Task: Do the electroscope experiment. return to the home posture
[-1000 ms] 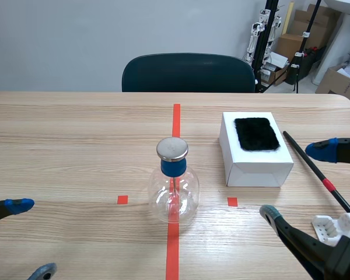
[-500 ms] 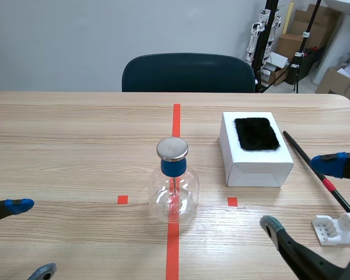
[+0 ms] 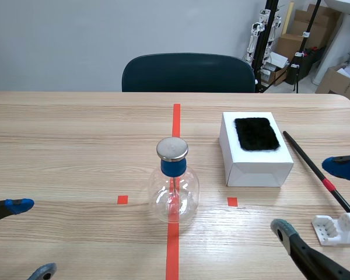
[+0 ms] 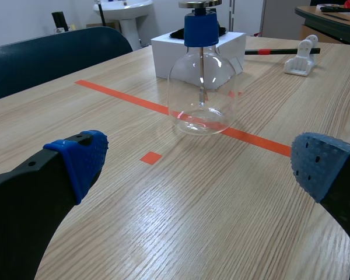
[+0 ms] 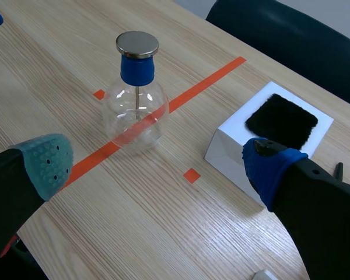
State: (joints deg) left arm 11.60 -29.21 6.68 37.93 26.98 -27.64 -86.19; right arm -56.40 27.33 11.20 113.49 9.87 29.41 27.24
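2 wide-spread, empty tools, the left tool point(image 4: 201, 163) and the right tool point(image 5: 157, 160), flank the electroscope point(image 3: 174, 181) near the white box point(image 3: 255, 153).

Behind the table
A dark chair point(image 3: 188, 73) is sitting at the table's point(image 3: 76, 134) far edge; cardboard boxes point(image 3: 291, 44) are lying beyond.

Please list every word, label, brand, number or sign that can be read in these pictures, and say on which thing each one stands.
None can be read in any view.
The white box, the glass flask, the black rod and the white holder show no print.
The cardboard boxes behind the table may bear labels: too small to read.
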